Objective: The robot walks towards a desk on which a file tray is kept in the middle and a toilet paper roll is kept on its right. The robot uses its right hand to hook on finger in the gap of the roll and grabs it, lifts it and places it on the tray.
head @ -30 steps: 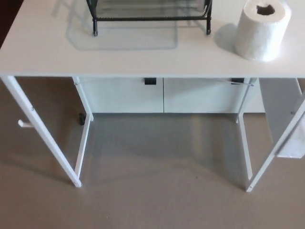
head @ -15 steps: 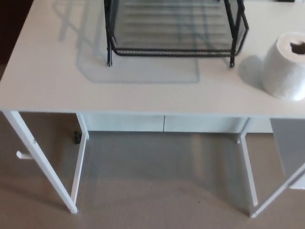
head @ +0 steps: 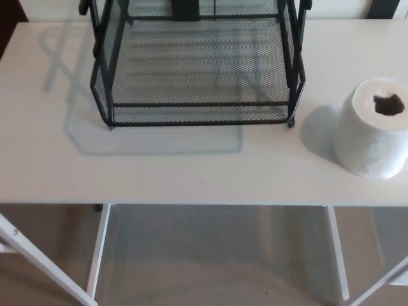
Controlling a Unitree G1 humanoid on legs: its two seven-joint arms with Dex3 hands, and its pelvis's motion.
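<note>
A: While nothing of the robot shows, log the scene big to small. White desk (head: 159, 172) fills the head view, front edge running across the lower part, legs and carpet floor (head: 217, 268) below.

B: Next, black mesh file tray (head: 197, 70), mid-desk, toward the back, front lip facing the camera. Looks empty as far as the mesh shows.

A: Then the toilet paper roll (head: 374, 127), standing upright on the desk at picture right, core hole facing up. Near the tray's front right foot but apart from it, its right side cut off by the frame edge.

B: Hands?

A: Neither hand in frame, so whether fingers are apart or together can't be told. Nothing holds the roll.

B: Stage: my guess is approach just about done, reach not yet begun. 0 of the grab, lift, place steps done.

A: Risks, as judgement: the roll sits close to the front edge, so a finger missing the core hole could tip it or push it off the desk. Soft paper may squash and slip off 1 hooked finger. On the carry, clipping the tray's raised side rail could knock it loose.
</note>
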